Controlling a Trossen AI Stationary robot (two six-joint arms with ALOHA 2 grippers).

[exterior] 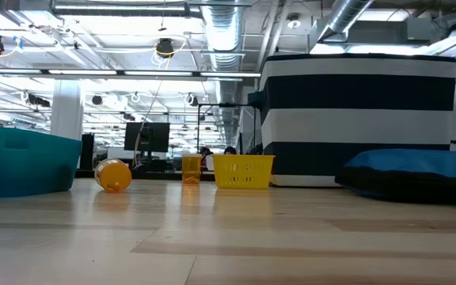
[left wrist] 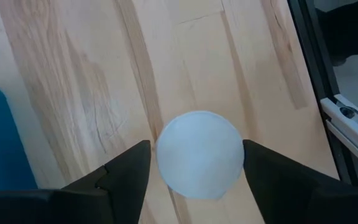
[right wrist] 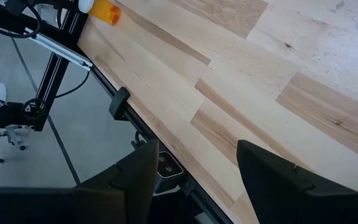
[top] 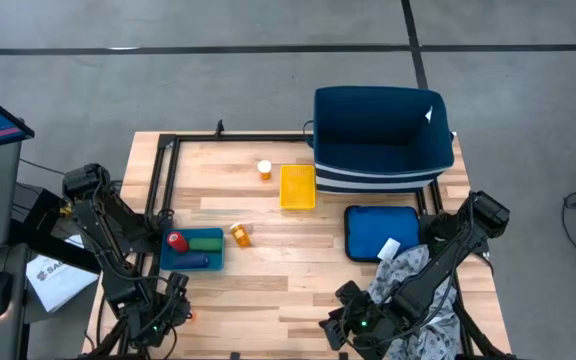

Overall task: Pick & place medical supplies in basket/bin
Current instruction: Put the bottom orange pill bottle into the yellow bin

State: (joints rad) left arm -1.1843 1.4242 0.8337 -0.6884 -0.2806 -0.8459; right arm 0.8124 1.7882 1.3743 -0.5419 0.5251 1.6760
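Observation:
My left gripper (left wrist: 197, 155) is low over the table's near left corner (top: 163, 310), with a white round pill-bottle cap (left wrist: 199, 163) between its fingers. My right gripper (right wrist: 194, 155) is open over the near edge (top: 343, 325), touching nothing. One orange pill bottle (top: 264, 170) stands upright and another (top: 240, 235) lies on its side. A red cylinder (top: 176, 241) and a blue cylinder (top: 193, 262) lie in a teal tray (top: 213, 262). The grey patterned cloth (top: 418, 300) lies under the right arm. My left gripper has the white cap (left wrist: 166, 168) between its two open fingers (left wrist: 129, 171), one on each side of the round rim. The fingers come from above, pointing down at the table. The cap hides the body below it, so whether it rests on the wood cannot be told.
A dark blue striped bin (top: 383, 135) stands at the far right, a small yellow basket (top: 297, 187) beside it. A blue pad (top: 381, 232) with a white item (top: 388, 248) lies before the bin. A black frame rail (right wrist: 104, 74) runs along the table edges.

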